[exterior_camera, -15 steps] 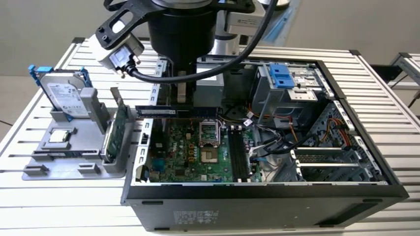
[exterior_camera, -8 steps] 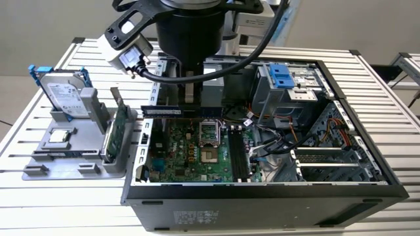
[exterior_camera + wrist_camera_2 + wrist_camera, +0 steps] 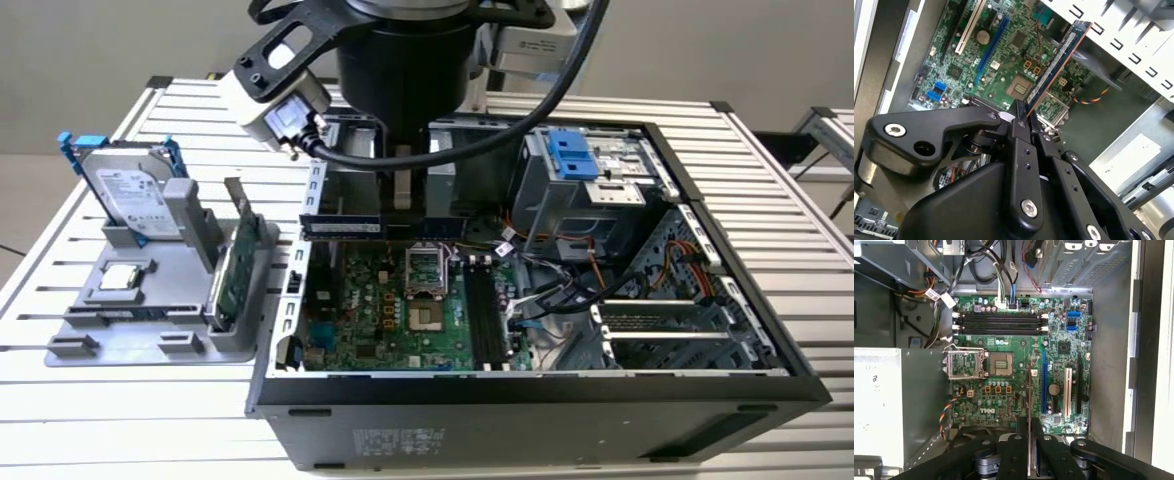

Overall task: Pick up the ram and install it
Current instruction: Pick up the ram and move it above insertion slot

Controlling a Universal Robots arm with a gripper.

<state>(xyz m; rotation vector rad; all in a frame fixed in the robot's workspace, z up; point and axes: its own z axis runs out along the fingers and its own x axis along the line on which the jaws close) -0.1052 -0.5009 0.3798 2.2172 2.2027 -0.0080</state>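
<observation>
the claw (image 3: 400, 212) is clamped narrow on the ram (image 3: 347, 228), holding it on edge above the motherboard (image 3: 360, 310) inside the open computer case (image 3: 534, 410). the empty memory slots (image 3: 999, 322) lie apart from it, past the processor socket (image 3: 1001, 363). the ram's long axis looks crosswise to them.

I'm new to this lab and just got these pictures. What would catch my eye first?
The black pincer clamped on the ram, holding it above the green motherboard inside the open computer case. Next, on the exterior view's left, the silver hard drive with blue rails standing upright in a grey rack beside the case.
</observation>
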